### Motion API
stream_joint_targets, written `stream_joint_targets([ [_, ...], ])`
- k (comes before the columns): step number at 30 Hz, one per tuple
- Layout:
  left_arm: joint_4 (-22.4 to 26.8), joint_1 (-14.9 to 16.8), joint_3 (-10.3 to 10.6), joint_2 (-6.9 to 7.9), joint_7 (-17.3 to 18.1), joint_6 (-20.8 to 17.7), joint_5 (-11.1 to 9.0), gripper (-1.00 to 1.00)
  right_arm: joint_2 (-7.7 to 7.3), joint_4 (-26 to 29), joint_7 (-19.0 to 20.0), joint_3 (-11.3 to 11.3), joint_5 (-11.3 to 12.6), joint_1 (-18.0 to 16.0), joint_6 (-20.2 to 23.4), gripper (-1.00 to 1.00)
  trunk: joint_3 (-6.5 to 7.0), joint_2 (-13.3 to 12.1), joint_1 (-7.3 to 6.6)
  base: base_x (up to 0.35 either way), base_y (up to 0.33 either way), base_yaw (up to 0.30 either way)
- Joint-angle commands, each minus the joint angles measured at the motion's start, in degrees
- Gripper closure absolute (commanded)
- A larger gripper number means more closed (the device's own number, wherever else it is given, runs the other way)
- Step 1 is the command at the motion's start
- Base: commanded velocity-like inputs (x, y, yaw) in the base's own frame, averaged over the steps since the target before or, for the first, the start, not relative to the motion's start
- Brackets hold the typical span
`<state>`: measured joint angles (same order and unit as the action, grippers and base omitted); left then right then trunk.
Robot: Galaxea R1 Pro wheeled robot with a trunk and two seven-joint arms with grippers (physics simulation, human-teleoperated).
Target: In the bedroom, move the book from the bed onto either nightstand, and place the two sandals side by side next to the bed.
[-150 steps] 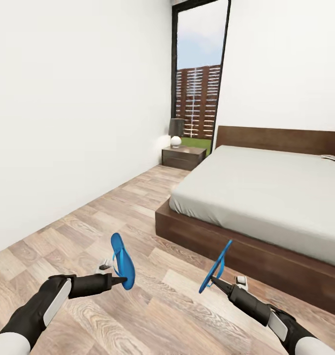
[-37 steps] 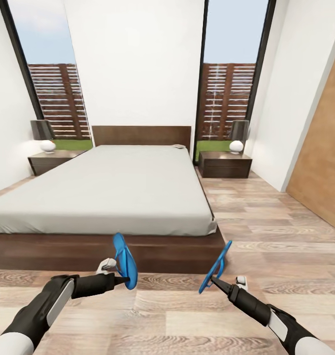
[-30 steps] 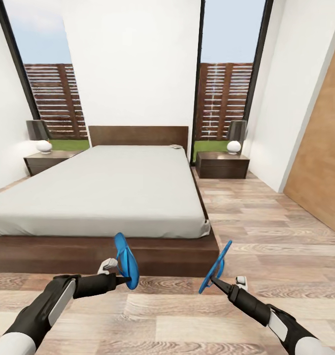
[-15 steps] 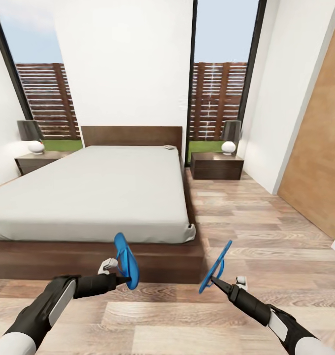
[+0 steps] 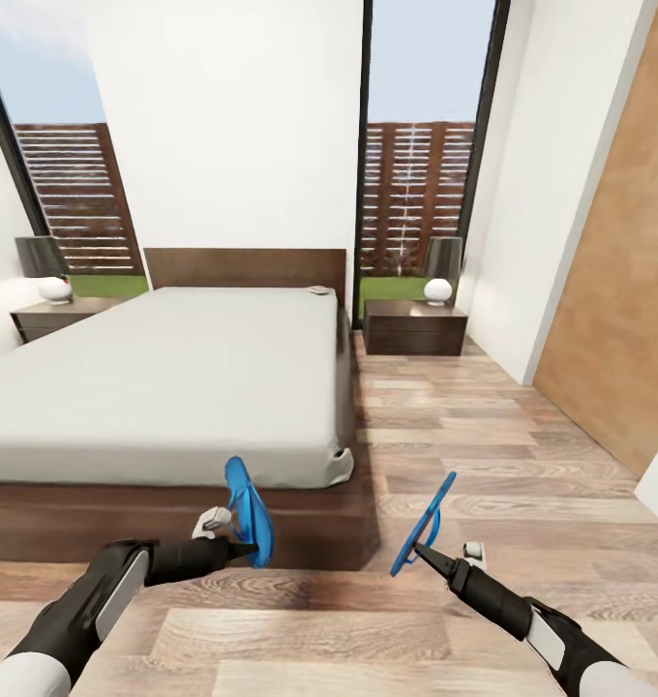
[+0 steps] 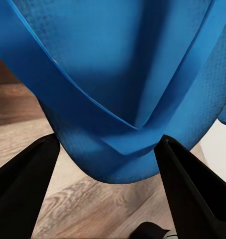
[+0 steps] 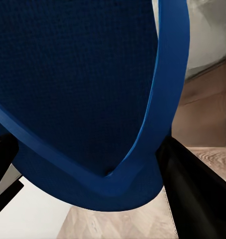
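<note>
— Bedroom, plank floor (image 5: 484, 465): at the foot of the bed (image 5: 174, 378), the left gripper (image 5: 240, 552) pinches one sandal (image 5: 247, 511), the right gripper (image 5: 418, 550) the other sandal (image 5: 424, 523).

— Next?

— Likely lowering both beside the bed; the book (image 5: 318, 289) lies near the headboard.

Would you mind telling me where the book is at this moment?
In the head view, the book lies on the bed at its far right corner, just in front of the headboard and near the right-hand nightstand.
</note>
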<state>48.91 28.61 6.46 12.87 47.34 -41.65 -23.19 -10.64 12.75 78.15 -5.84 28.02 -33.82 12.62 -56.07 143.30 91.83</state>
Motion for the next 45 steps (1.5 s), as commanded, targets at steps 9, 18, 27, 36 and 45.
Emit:
stream_joint_targets([
  [9,0.0,0.0,0.1,0.05,0.0,-0.4,-0.5,1.00,0.00,0.0,0.3,0.1,0.1,0.0,0.7,1.00,-0.06,0.0,0.00,0.104,-0.310,0.000],
  [18,0.0,0.0,0.1,0.05,0.0,-0.4,-0.5,1.00,0.00,0.0,0.3,0.0,0.2,0.0,0.7,1.00,-0.06,0.0,0.00,0.102,-0.310,0.000],
  [27,0.0,0.0,0.1,0.05,-0.1,-0.4,-0.5,1.00,0.00,0.0,0.3,-0.1,0.2,0.0,0.7,1.00,-0.06,0.0,0.00,0.102,-0.310,0.000],
  [36,0.0,0.0,0.1,0.05,0.0,-0.4,-0.5,1.00,0.00,0.0,0.3,0.2,0.0,0.0,0.7,1.00,-0.06,0.0,0.00,0.102,-0.310,0.000],
  [45,0.0,0.0,0.1,0.05,0.0,-0.4,-0.5,1.00,0.00,0.0,0.3,0.1,0.1,0.0,0.7,1.00,-0.06,0.0,0.00,0.102,-0.310,0.000],
])
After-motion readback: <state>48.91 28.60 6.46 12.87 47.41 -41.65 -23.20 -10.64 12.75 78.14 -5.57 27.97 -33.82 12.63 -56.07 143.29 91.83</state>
